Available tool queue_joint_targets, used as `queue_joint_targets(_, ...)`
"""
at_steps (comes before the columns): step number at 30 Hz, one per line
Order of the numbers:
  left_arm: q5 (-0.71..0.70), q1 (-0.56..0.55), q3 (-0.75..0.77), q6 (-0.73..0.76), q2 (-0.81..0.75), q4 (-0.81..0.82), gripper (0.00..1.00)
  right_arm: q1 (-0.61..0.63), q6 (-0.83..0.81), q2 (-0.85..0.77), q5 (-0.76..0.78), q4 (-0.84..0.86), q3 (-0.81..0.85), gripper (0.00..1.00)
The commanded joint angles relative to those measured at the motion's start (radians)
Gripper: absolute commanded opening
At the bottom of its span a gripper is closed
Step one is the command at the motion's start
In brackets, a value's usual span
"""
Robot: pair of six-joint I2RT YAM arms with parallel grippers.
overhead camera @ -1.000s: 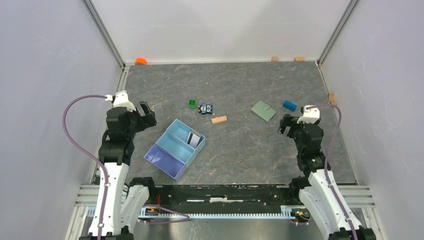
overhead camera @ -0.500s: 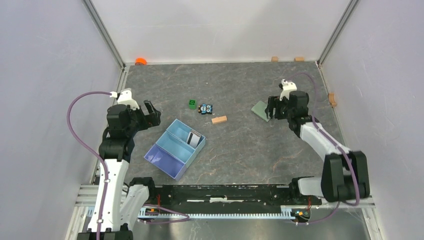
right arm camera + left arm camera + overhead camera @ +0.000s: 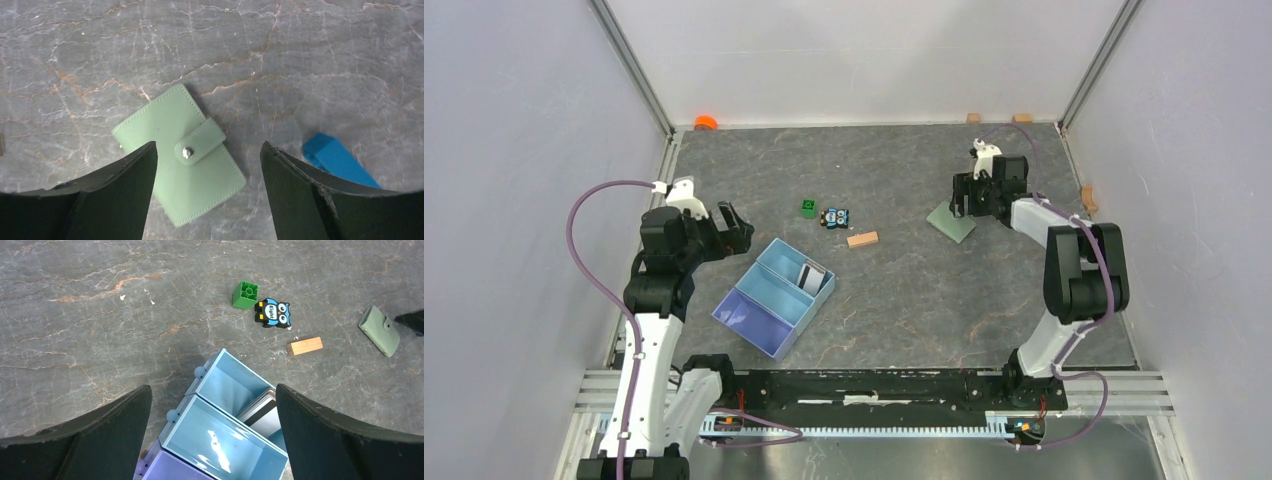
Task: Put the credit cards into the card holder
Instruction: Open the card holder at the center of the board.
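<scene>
Out at the far right, my right gripper (image 3: 207, 152) hung wide-jawed over the snapped-shut card holder (image 3: 165, 132); next, I judged, lower and grasp it. The left gripper (image 3: 212, 397) gaped too.

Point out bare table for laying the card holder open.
Widest bare stretch: the near middle, between the tray and the card holder, on the arms' side of the wooden block. Also free: behind the green brick and owl toy. Crowded: around those three.
</scene>
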Motion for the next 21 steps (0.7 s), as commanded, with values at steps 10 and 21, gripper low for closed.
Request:
queue_joint_targets(10,0.136,-0.004,-0.012,0.018,-0.004,0.057,1.0,0.024,0.009,0.028,-0.263,0.0,-0.055,0.81)
queue_joint_targets(21,0.173,-0.079,-0.015,0.009,0.045,0.066,1.0,0.225,0.027,-0.179,-0.272,-0.033,-0.28,0.75)
